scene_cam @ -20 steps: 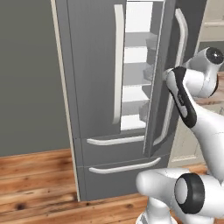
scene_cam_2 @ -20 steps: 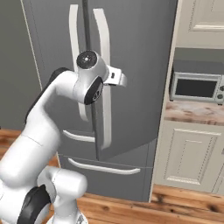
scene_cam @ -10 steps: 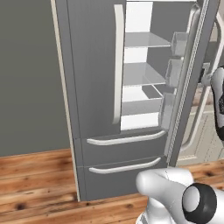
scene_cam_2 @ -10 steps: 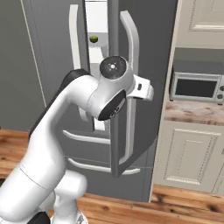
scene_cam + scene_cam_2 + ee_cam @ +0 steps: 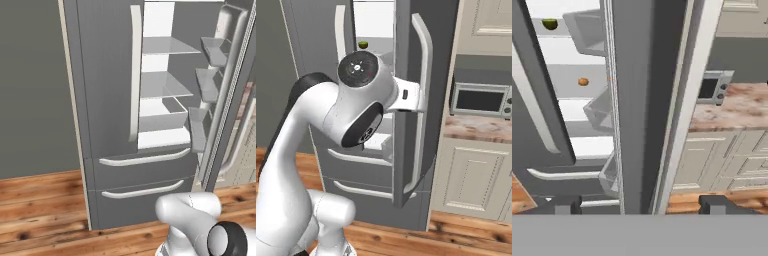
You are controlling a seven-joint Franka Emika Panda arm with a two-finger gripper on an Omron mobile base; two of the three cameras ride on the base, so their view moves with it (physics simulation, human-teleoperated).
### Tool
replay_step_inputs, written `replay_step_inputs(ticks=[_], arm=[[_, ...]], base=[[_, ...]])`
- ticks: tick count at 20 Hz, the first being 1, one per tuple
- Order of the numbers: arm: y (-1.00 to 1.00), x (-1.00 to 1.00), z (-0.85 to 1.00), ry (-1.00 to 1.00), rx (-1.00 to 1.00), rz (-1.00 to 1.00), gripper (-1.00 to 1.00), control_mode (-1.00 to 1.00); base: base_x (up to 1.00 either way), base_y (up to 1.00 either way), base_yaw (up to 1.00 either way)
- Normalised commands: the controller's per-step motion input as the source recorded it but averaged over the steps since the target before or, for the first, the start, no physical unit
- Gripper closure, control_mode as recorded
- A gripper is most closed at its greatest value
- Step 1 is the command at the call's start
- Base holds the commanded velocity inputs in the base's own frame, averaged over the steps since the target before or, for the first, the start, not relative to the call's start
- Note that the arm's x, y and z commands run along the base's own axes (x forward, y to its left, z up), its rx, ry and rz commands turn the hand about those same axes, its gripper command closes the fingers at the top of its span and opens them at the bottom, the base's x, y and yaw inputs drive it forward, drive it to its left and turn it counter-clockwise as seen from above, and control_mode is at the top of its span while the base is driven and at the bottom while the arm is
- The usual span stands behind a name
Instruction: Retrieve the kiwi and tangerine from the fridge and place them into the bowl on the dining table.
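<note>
Fridge (image 5: 105, 100) R door ajar, gripper (image 5: 639, 204) jaws spread w/ nothing held; swing clear of door edge, then reach for tangerine (image 5: 583, 81) on shelf.

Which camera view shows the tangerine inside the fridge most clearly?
The hand view: the tangerine sits as a small orange dot on a white shelf of the fridge, below the green kiwi. The right base view catches the kiwi, not the tangerine; the left base view gives bare shelves.

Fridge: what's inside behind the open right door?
Inside the fridge: white shelves, a green kiwi on an upper shelf, the tangerine on a lower one. The closed left door and open right door hide the rest.
</note>
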Motion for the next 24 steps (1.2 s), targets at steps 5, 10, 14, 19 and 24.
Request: replay_step_inputs(ticks=[5, 10, 14, 19, 24], arm=[[1.0, -0.02, 0.21, 0.0, -0.25, 0.0, -1.0, -1.0], [0.96, 0.0, 0.0, 0.0, -0.22, 0.0, -1.0, -1.0], [0.16, 0.0, 0.02, 0.02, -0.07, -0.07, -1.0, -1.0], [-0.09, 0.16, 0.25, 0.04, -0.03, -0.16, -1.0, -1.0], [-0.07, 0.77, 0.34, 0.12, -0.14, -0.1, -1.0, -1.0]], base=[[0.0, 0.0, 0.0], [0.0, 0.0, 0.0], [0.0, 0.0, 0.0], [0.0, 0.0, 0.0], [0.0, 0.0, 0.0]])
